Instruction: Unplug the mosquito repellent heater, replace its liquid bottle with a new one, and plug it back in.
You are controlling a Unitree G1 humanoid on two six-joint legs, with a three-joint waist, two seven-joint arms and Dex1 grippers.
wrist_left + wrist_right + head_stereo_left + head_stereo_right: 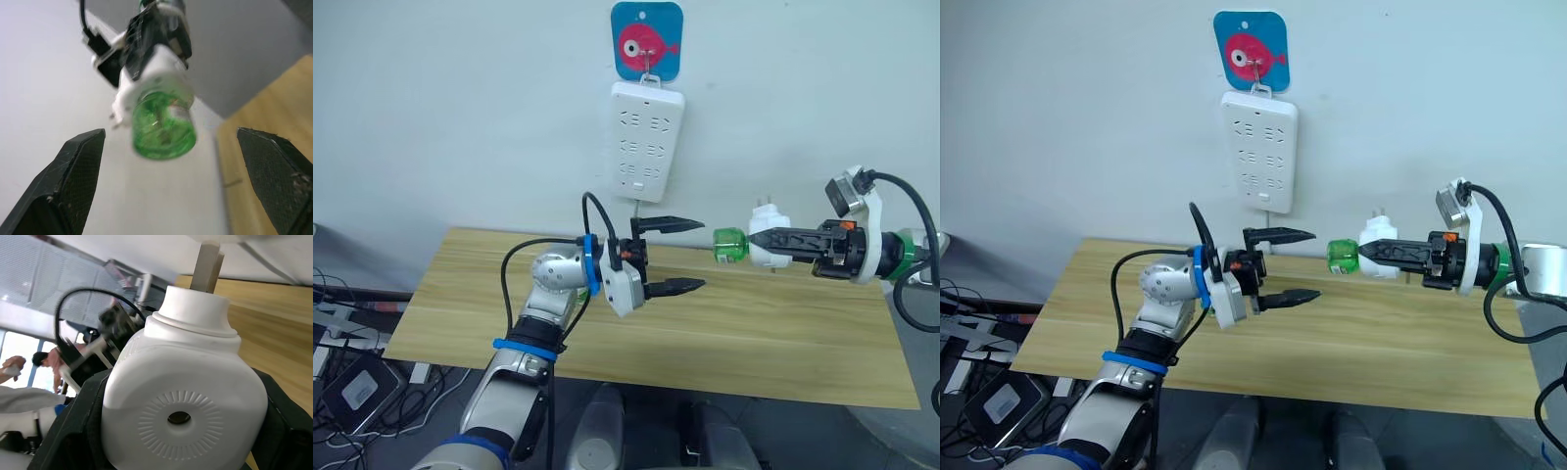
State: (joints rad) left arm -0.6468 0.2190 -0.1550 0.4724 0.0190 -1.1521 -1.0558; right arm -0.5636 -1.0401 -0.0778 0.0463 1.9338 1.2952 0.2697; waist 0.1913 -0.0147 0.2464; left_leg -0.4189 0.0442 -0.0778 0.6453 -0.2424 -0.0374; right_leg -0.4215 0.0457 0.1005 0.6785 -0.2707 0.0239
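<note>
Already unplugged: mosquito repellent heater (769,245) held in mid-air above the desk (783,338), clamped in the right gripper (756,238), green liquid bottle (729,245) pointing toward the left gripper (680,255). Left gripper spread wide, empty, just short of the bottle. Probably at the bottle-removal step; next, close on the bottle and twist it free. Open air all round both arms; power strip (647,142) on the wall behind, its lower end just above the left gripper in view.
</note>
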